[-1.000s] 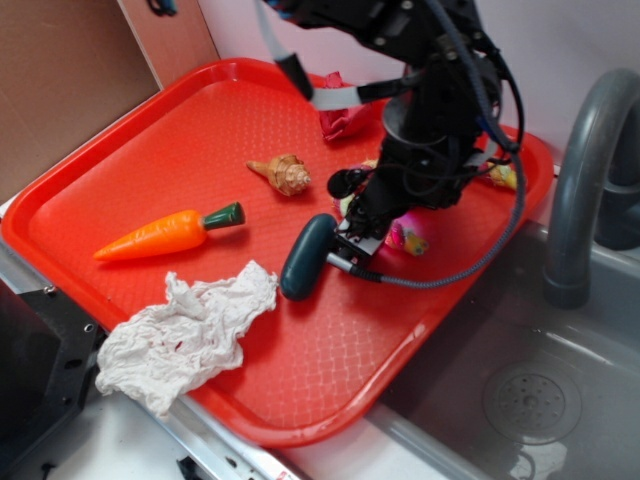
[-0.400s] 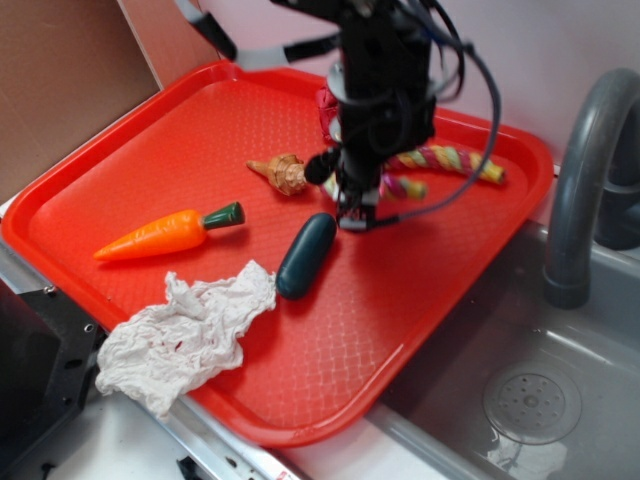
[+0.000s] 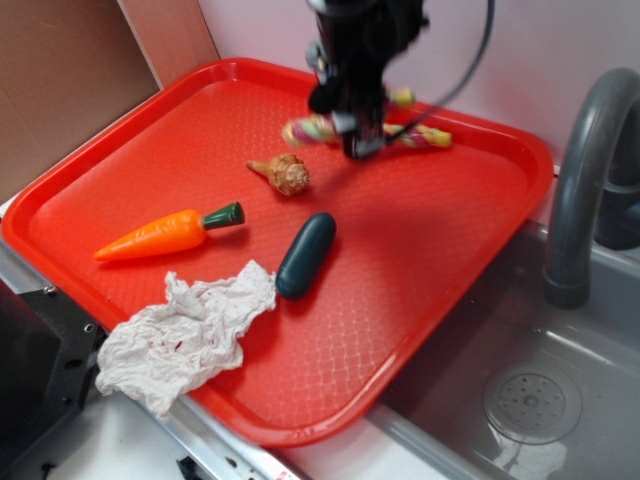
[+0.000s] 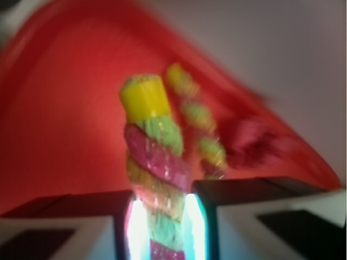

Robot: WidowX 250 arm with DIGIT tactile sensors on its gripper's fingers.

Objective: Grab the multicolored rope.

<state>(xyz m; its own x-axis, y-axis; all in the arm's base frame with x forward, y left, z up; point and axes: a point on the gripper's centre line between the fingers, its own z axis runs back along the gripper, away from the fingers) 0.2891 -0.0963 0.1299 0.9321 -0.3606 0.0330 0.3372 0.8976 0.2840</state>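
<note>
gripper (image 4: 162, 216) clamped on the multicolored rope (image 4: 154, 162), fingers (image 4: 81, 216) pressed to either side of the cord. rope (image 3: 425, 135) hangs lifted over the far part of the red tray (image 3: 400, 330), blurred. on the tray: carrot (image 3: 165, 232), seashell (image 3: 283, 173), dark green pod-shaped toy (image 3: 305, 255), white rag (image 3: 185, 335).

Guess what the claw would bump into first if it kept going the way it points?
Probably the bare red tray. The claw, shut on the multicolored rope, points down at it; the blur makes depth uncertain.
</note>
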